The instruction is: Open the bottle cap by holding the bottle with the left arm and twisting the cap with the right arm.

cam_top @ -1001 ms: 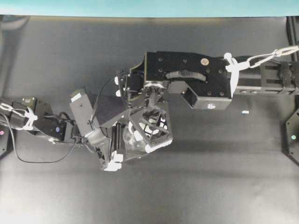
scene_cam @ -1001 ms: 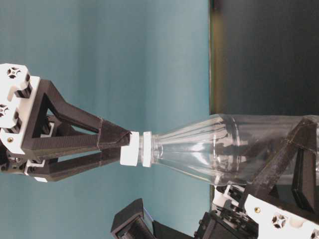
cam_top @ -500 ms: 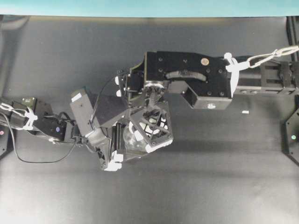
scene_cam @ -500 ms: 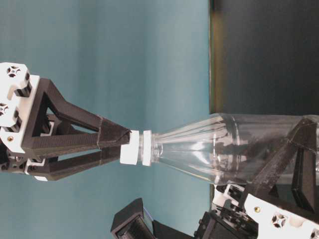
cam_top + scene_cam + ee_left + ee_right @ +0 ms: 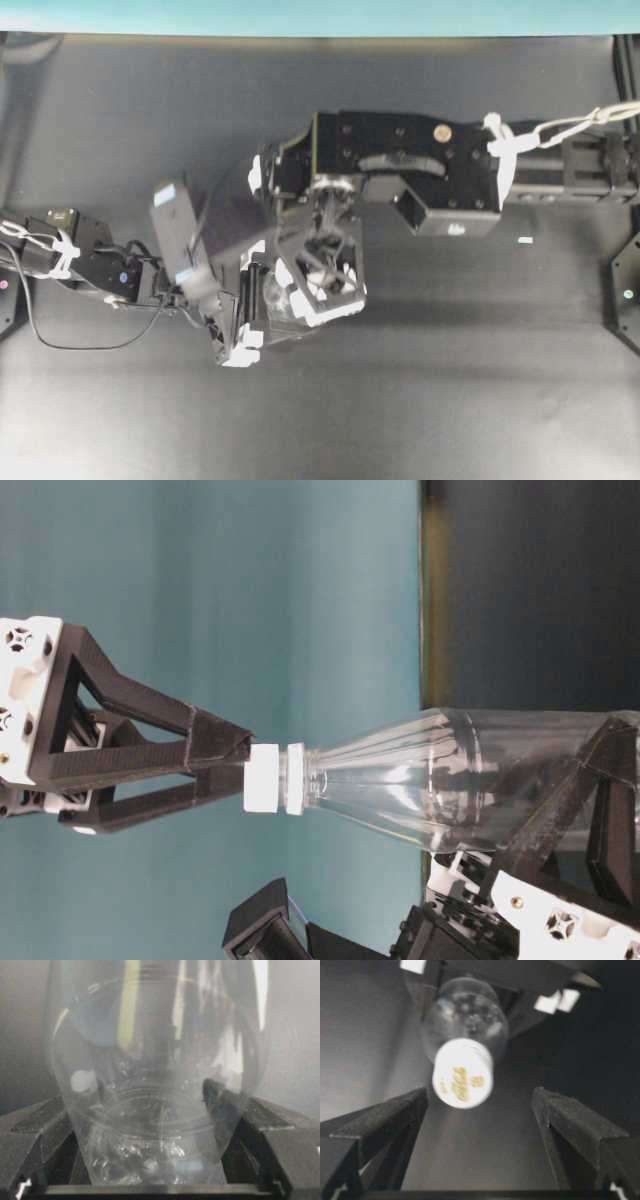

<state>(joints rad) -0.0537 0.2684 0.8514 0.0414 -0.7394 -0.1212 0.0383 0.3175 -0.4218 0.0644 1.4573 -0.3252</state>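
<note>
Right gripper (image 5: 480, 1105) released — fingers spread at 9 and 3 o'clock of bottle cap (image 5: 463, 1079), not touching. Left gripper (image 5: 155, 1160) clenched on bottle (image 5: 430, 780) body — cap on neck.

In the overhead view the right arm (image 5: 420, 175) and its gripper (image 5: 318, 272) cover the bottle cap entirely and most of the bottle (image 5: 278, 305), leaving only a sliver of clear plastic showing. The left arm (image 5: 95, 272) runs off the left edge. At table level the bottle's base is cut off at the right edge, and the left gripper (image 5: 560, 830) is cropped there too. The left wrist view is filled with blurred plastic. The cap (image 5: 463, 1080) shows soft, its yellow print just readable as a Coca-Cola logo.
</note>
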